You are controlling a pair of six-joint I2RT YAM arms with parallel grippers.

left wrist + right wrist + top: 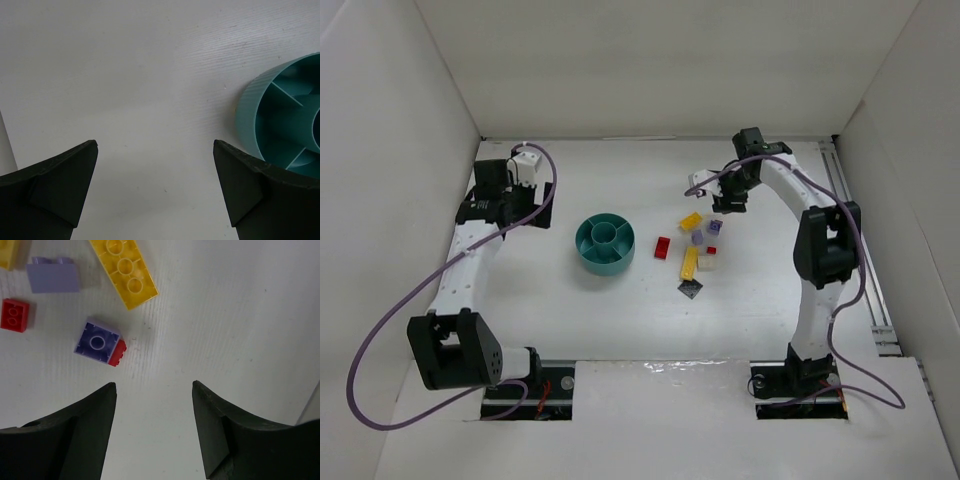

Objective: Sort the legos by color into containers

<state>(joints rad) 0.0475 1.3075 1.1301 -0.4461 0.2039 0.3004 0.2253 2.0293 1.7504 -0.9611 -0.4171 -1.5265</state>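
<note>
Seeing 0 legos (pixel 691 262) inside dish (pixel 604 266), all lying right of dish. Showing left hand (pixel 155 145) wide, right hand (pixel 154 386) part-open, both empty.

setting: robot lab | evidence: white panel enclosure (pixel 650 70); table-bolted arms (pixel 470 268)

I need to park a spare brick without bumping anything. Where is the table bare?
Bare: the stretch between the dish and the left arm, and the near strip in front of the dish. Crowded: right of the dish, where the bricks cluster toward the right arm.
</note>
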